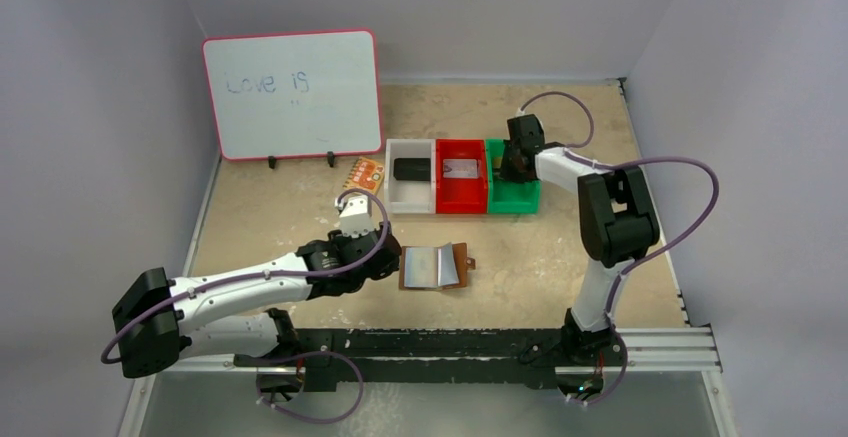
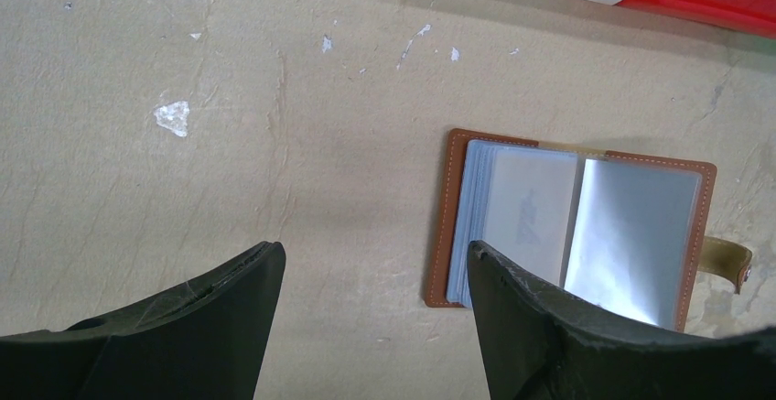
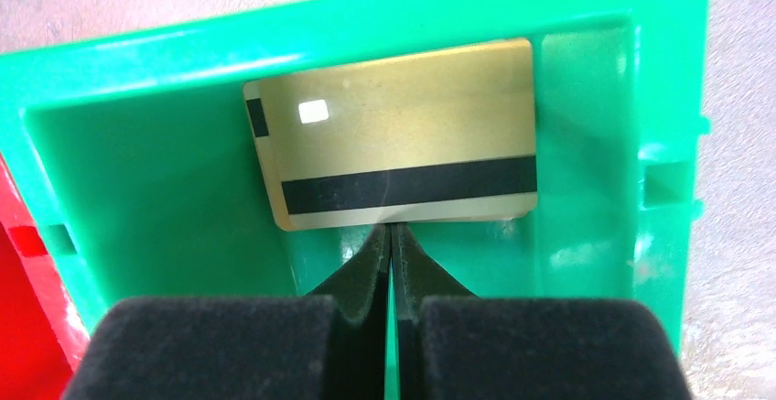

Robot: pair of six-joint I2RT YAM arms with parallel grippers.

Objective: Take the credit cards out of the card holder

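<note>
The brown card holder [image 1: 435, 265] lies open on the table, its pale pocket panels facing up [image 2: 531, 212] and its closing tab on the right. My left gripper [image 1: 386, 262] hovers open just to its left [image 2: 374, 249]; the right finger overlaps the holder's near left corner, and bare table shows between the fingers. A gold credit card [image 3: 393, 153] with a black stripe lies in the green bin [image 3: 165, 171]. My right gripper [image 3: 392, 228] is shut inside that bin [image 1: 515, 197], its tips at the card's near edge, with nothing seen between them.
A red bin [image 1: 461, 195] holding a silvery card and a white bin [image 1: 410, 197] holding a black object stand left of the green bin. An orange-yellow patterned notebook [image 1: 362, 173] lies by a whiteboard [image 1: 292, 94] at the back left.
</note>
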